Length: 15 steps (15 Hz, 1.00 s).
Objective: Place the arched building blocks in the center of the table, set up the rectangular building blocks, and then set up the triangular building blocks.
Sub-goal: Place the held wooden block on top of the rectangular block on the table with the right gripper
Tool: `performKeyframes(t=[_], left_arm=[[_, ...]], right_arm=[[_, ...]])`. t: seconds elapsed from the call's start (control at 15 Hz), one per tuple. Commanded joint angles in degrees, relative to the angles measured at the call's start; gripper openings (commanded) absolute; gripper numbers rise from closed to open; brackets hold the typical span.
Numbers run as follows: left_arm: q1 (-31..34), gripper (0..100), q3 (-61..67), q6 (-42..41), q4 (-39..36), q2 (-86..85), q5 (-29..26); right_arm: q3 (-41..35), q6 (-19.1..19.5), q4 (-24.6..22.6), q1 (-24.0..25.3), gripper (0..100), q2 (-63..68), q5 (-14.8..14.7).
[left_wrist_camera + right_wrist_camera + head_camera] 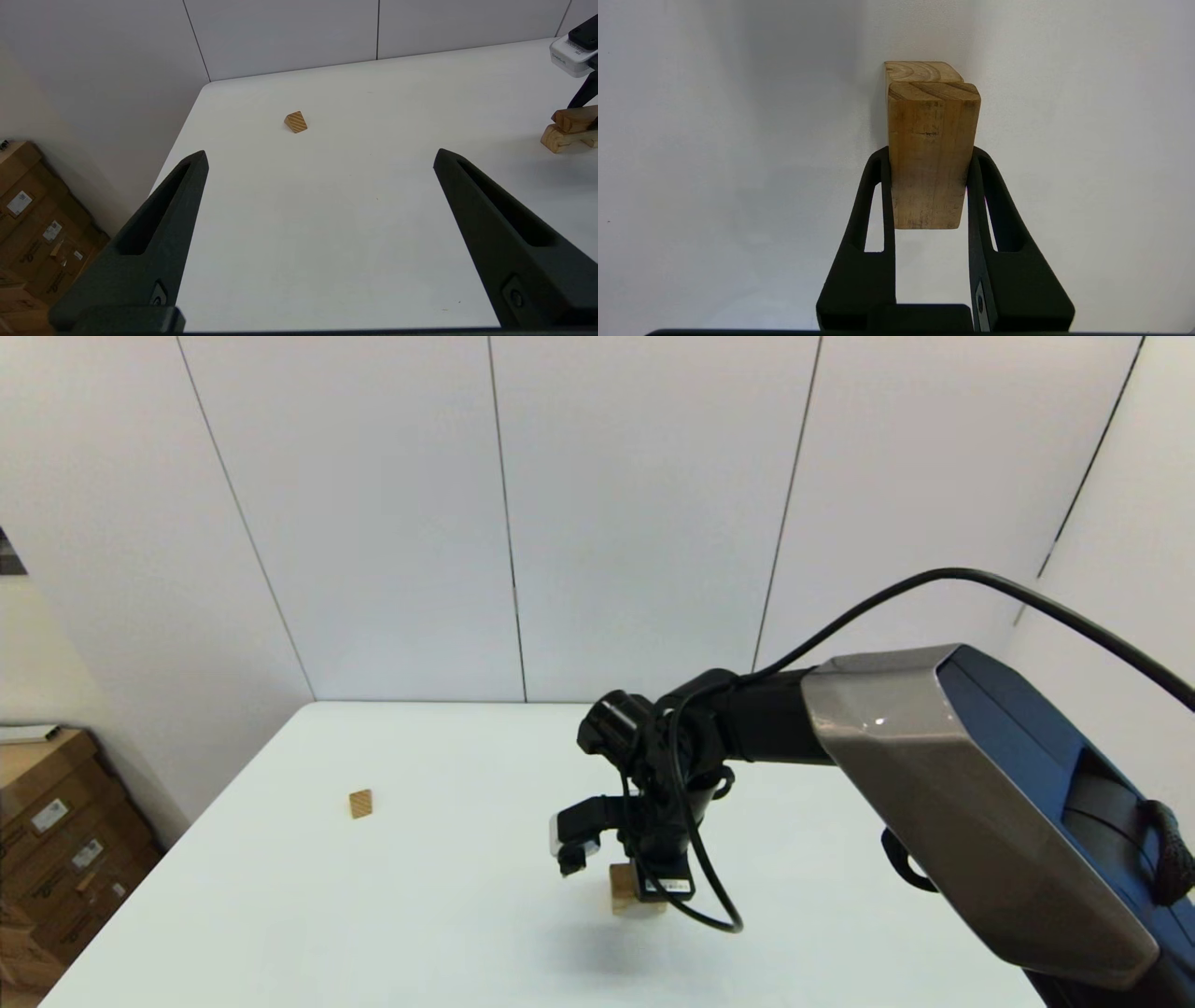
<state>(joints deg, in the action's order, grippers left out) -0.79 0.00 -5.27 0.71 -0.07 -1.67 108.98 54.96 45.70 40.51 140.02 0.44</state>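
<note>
White wall panels rise behind the white desk (448,915). Toward its left edge we see the triangular block (360,803) lying alone. Our left gripper (320,161) hovers with jaws spread wide, holding nothing. Mid-desk, our right gripper (930,156) has its jaws clamped on the rectangular block (930,158), which sits over the arched block (556,138).

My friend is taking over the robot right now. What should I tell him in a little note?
Right tool: shut on the long bar, holding it on top of the arch block near the table middle.
Left tool: open, empty, parked over the table's left side.
Triangle block: lying alone, far left.
Done: arch block placed.
Left: let go of the bar once it sits steady, then fetch the triangle block and set it on top.
</note>
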Motion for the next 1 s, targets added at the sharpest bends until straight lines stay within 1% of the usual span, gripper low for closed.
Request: performKeyframes(t=[0.07, 0.47, 0.53, 1.0], left_arm=[[0.00, 100, 0.00, -0.01, 0.00, 0.07, 0.00], [0.00, 100, 0.00, -0.01, 0.00, 0.07, 0.00], [0.00, 100, 0.00, -0.01, 0.00, 0.07, -0.09], [0.00, 100, 0.00, -0.01, 0.00, 0.07, 0.00]], right_arm=[[0.00, 0.42, 0.26, 0.01, 0, 0.25, 0.00], [0.00, 0.33, 0.26, 0.01, 0, 0.25, 0.00], [0.00, 0.24, 0.35, 0.01, 100, 0.25, 0.00], [0.44, 0.15, 0.00, -0.69, 100, -0.71, -0.09]])
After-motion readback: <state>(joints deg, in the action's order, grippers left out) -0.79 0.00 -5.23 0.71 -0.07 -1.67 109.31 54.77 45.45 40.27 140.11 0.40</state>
